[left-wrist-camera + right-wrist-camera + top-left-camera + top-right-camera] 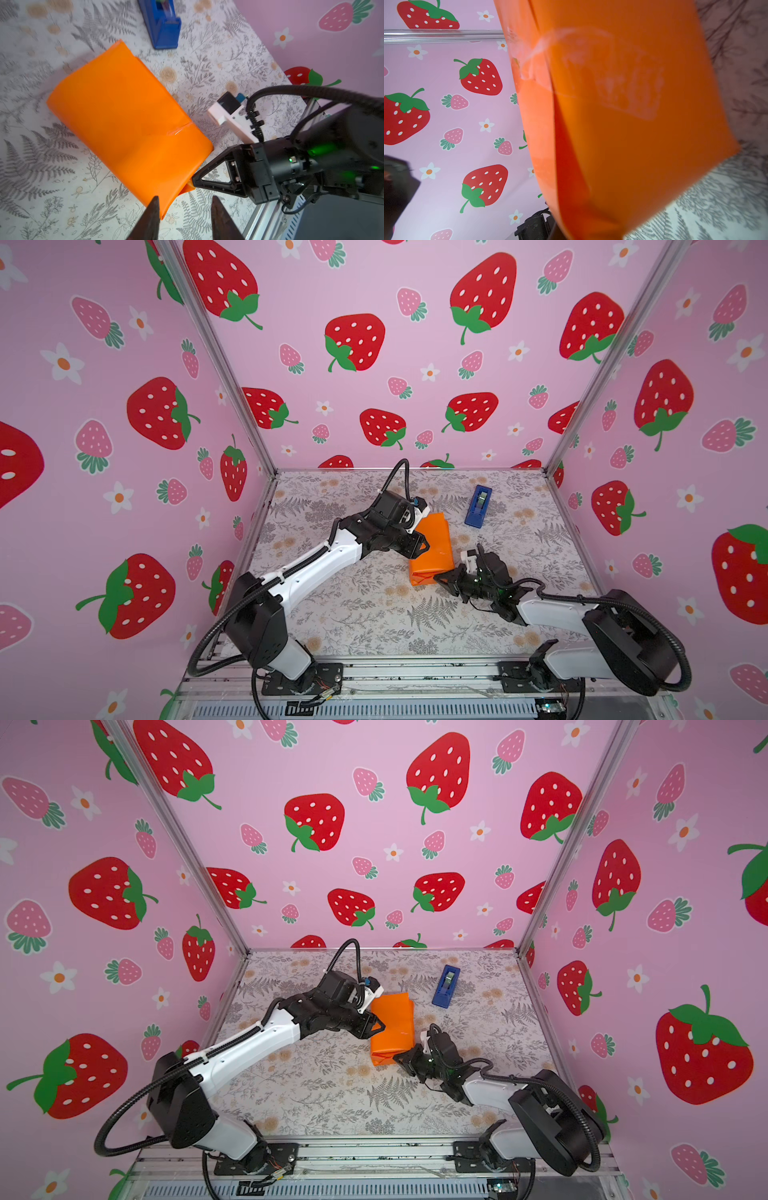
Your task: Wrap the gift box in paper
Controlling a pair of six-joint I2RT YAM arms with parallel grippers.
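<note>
Folding the ends seems the step in hand: the bright-orange paper sheet (432, 549) lies on the floral tabletop (374, 614), rolled round the hidden gift box. The right hand (194, 180) pinches its near flap, the left hand (184, 216) hovers spread; next, press that flap flat.

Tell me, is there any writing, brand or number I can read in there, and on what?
None can be read.
The paper: plain orange; a pale patch on it in the right wrist view is too blurred.
The tape dispenser: no label legible.
Walls and table covering: pictures only, no words.
</note>
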